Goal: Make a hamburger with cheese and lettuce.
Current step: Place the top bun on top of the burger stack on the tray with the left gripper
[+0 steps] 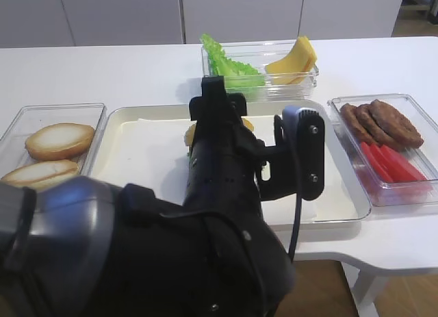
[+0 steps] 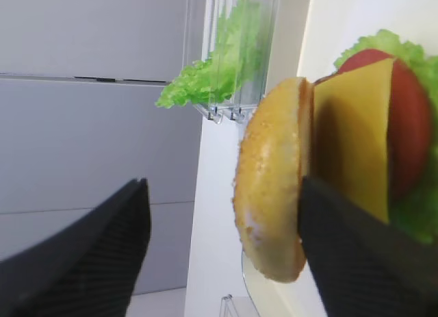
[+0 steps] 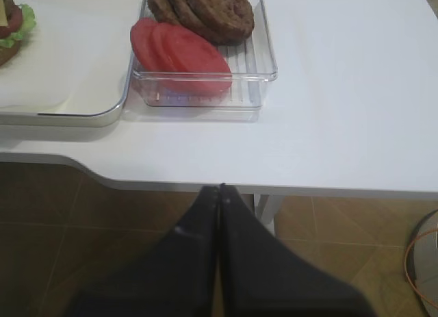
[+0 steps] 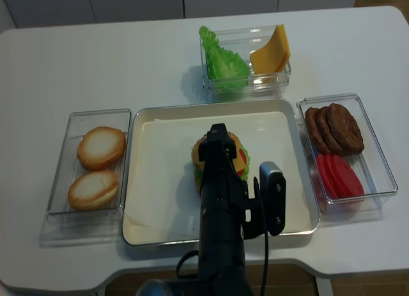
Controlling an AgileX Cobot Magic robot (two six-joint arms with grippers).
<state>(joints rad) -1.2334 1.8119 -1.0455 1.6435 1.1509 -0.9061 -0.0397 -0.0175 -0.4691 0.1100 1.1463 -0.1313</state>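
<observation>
The hamburger (image 4: 239, 158) stands in the middle of the metal tray (image 4: 160, 194). In the left wrist view its sesame top bun (image 2: 270, 187) lies on the yellow cheese (image 2: 352, 139), over red tomato (image 2: 408, 125) and the lettuce (image 2: 387, 46) frill. My left gripper (image 2: 222, 194) is open and straddles the top bun: one finger is clear of it, the other sits against the cheese side. In the high view the left gripper (image 4: 215, 139) covers most of the burger. My right gripper (image 3: 219, 194) is shut and empty, off the table's front edge over the floor.
A clear box with two pale bun halves (image 4: 101, 147) is left of the tray. A box behind the tray holds a loose lettuce bunch (image 4: 220, 62) and a cheese stack (image 4: 271, 53). A box on the right holds patties (image 4: 335, 126) and tomato slices (image 4: 339, 174).
</observation>
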